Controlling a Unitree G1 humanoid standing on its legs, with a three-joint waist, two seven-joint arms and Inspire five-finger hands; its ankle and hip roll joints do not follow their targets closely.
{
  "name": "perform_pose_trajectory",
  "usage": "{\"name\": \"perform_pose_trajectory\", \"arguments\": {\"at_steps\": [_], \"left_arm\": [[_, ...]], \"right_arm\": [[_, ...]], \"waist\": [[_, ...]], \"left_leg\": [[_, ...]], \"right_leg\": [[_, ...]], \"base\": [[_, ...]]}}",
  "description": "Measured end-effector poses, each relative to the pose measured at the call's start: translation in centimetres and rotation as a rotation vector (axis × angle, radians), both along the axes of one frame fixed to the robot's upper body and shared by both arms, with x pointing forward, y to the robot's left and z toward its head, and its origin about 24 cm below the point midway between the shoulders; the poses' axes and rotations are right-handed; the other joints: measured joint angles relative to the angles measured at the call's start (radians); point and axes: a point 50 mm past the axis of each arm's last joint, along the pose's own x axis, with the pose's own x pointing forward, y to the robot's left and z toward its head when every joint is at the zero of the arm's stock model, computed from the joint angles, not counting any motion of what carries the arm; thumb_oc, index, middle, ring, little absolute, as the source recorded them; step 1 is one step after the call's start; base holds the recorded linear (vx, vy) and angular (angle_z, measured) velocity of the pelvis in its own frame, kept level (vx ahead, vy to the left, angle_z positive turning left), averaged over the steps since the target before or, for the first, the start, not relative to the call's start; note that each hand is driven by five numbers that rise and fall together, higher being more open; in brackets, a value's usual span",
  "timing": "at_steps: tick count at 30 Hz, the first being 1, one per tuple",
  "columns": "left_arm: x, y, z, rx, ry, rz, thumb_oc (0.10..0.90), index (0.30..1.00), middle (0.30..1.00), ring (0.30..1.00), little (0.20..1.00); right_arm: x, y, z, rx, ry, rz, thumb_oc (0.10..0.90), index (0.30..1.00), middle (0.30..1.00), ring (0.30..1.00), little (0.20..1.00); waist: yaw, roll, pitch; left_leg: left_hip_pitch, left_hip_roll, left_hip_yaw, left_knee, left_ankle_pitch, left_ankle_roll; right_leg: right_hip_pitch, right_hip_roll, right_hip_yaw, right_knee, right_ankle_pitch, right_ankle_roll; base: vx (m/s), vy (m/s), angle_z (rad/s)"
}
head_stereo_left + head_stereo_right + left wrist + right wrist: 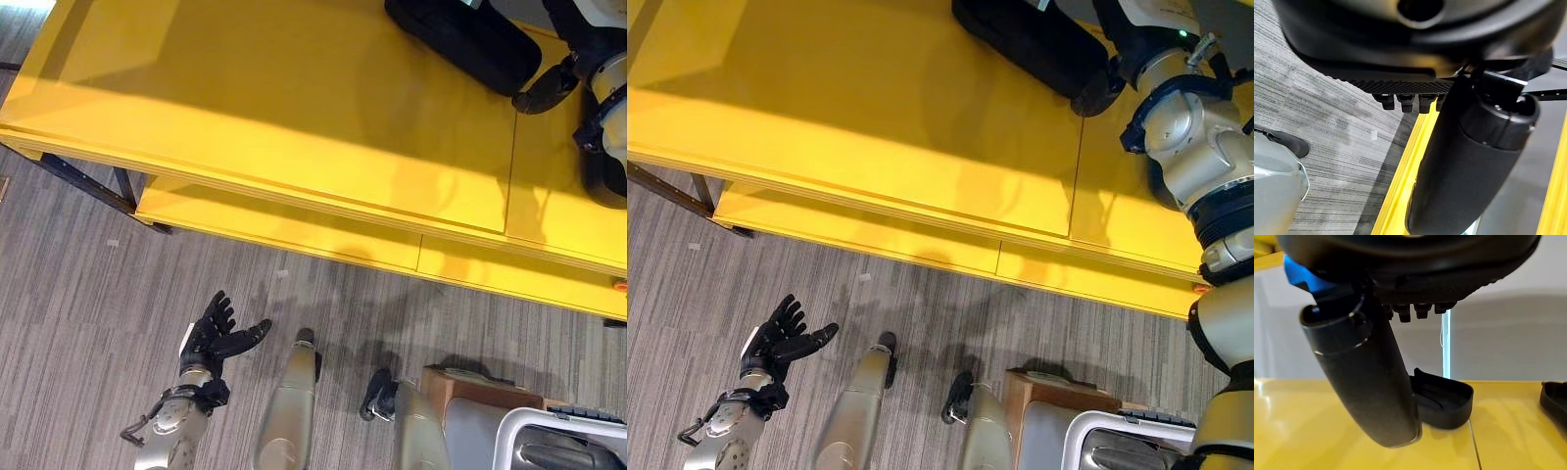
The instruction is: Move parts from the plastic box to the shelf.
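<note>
Yellow shelf [294,108] bears 2 black parts [460,39]; left hand [211,338] splayed, right hand's [549,88] fingers unclear.

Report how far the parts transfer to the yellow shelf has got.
Done: two black parts already lie on the yellow shelf. In hand: nothing visible; the right hand is open above the shelf, and the left hand hangs open over the floor. Left: whatever remains in the box, which cannot be judged.

One black part [460,39] on the yellow shelf [294,127] is cut off by the top edge. The right hand [545,90] hovers above the shelf, fingers mostly hidden. The plastic box [563,441] runs off the bottom corner.
</note>
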Motion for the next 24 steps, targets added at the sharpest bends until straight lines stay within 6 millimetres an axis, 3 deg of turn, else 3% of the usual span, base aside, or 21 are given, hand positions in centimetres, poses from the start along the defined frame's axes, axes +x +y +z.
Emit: {"name": "perform_pose_trajectory", "arguments": {"at_steps": [6, 14, 24], "left_arm": [[-0.1, 0.1, 0.1, -0.026, -0.008, 0.014, 0.900, 1.000, 1.000, 1.000, 1.000], [0.3, -0.1, 0.4, -0.028, -0.025, 0.004, 0.900, 1.000, 1.000, 1.000, 1.000], [0.3, -0.2, 0.3, -0.029, -0.022, 0.002, 0.900, 1.000, 1.000, 1.000, 1.000]], "right_arm": [[0.3, -0.6, -0.1, 0.060, 0.005, -0.029, 0.900, 1.000, 1.000, 1.000, 1.000], [0.3, 0.4, 1.8, 0.108, -0.052, 0.003, 0.900, 1.000, 1.000, 1.000, 1.000], [0.4, 0.4, 1.8, 0.141, -0.059, 0.002, 0.900, 1.000, 1.000, 1.000, 1.000]], "waist": [[0.005, 0.008, 0.004], [0.008, 0.015, 0.008], [0.022, 0.017, 0.007]], "left_leg": [[-0.028, -0.010, -0.008, 0.008, 0.003, -0.004], [-0.101, -0.015, -0.008, 0.073, 0.000, -0.001], [-0.152, -0.026, -0.028, 0.106, -0.004, -0.009]], "right_leg": [[-0.033, -0.013, -0.006, 0.031, -0.014, -0.005], [-0.111, -0.029, -0.007, 0.122, -0.042, -0.018], [-0.159, -0.041, -0.015, 0.183, -0.063, -0.030]], "base": [[-0.01, -0.005, 0.06], [0.01, 0.000, 0.03], [0.02, -0.010, 0.04]]}}
